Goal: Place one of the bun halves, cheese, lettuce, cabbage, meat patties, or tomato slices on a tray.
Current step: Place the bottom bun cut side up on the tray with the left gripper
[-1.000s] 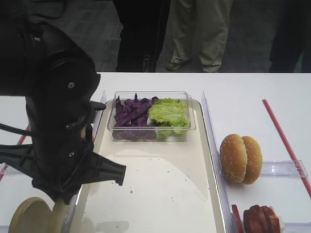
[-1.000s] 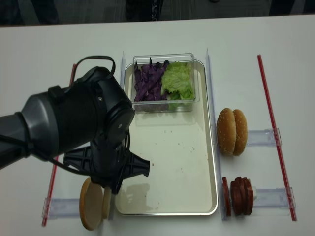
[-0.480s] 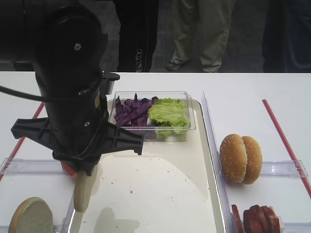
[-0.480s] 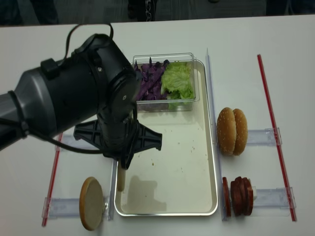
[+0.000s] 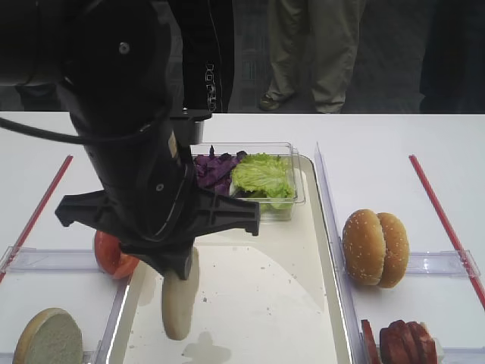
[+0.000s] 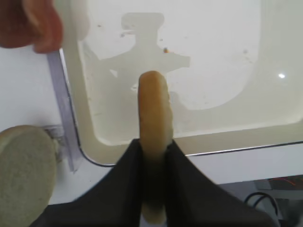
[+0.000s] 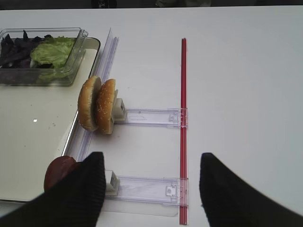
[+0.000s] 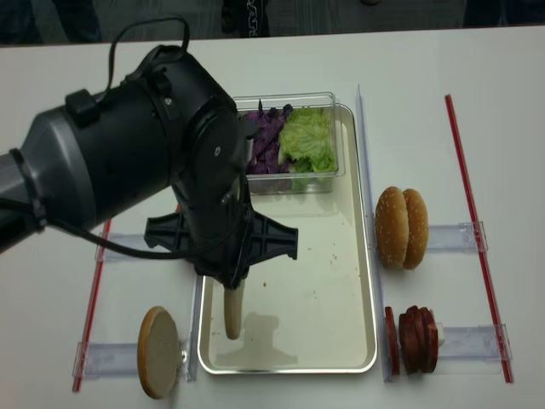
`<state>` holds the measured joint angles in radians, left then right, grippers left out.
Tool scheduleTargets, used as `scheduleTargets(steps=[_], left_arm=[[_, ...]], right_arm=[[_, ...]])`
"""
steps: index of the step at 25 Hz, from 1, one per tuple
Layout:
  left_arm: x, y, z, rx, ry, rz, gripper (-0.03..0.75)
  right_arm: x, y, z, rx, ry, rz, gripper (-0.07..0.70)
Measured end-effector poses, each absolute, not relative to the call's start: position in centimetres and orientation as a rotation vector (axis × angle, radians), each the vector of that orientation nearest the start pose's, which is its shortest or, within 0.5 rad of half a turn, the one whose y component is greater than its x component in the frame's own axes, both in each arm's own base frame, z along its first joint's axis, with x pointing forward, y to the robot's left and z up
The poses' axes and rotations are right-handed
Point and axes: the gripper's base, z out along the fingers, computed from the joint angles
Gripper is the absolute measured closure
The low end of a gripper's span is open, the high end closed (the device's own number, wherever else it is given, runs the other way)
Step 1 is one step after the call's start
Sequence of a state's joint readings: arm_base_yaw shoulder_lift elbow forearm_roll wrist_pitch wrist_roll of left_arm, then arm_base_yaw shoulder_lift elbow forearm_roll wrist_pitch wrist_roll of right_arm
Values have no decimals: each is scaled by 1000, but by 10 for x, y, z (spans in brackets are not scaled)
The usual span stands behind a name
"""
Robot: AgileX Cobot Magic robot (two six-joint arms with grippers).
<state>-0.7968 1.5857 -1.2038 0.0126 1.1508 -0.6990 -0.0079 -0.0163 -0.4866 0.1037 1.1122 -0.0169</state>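
**Left arm is dangling a bun half over the tray**

So the left gripper [image 6: 152, 156] is pinching one of the bun halves [image 5: 179, 299] on edge, jaws clamped tight on its faces, and it's hanging upright above the near-left part of the tray [image 8: 341, 256], casting a shadow on the cream surface. Can't tell if the bottom edge is touching yet.

The clear tub [image 8: 289, 183] is sitting at the tray's far end, holding the cabbage [image 8: 262, 141] on the left and the lettuce [image 8: 308, 141] on the right. Another bun half [image 8: 158, 352] is standing in its holder just left of the tray. A tomato slice [image 5: 112, 254] is peeking out behind the arm. Sesame buns [image 8: 402, 227] and meat patties [image 8: 414, 339] are sitting right of the tray.

The right gripper [image 7: 151, 189] is hovering there with its fingers spread wide, holding nothing.
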Motion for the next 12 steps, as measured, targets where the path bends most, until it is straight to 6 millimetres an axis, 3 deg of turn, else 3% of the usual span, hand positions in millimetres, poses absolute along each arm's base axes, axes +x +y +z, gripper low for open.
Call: scheduleTargets(steps=[8, 12], left_arm=[[215, -234, 267, 244, 2933, -435, 643], [216, -239, 269, 271, 2894, -506, 644]], right_arm=[[-8, 9, 270, -18, 2090, 110, 169], [-8, 9, 270, -18, 2090, 110, 169]])
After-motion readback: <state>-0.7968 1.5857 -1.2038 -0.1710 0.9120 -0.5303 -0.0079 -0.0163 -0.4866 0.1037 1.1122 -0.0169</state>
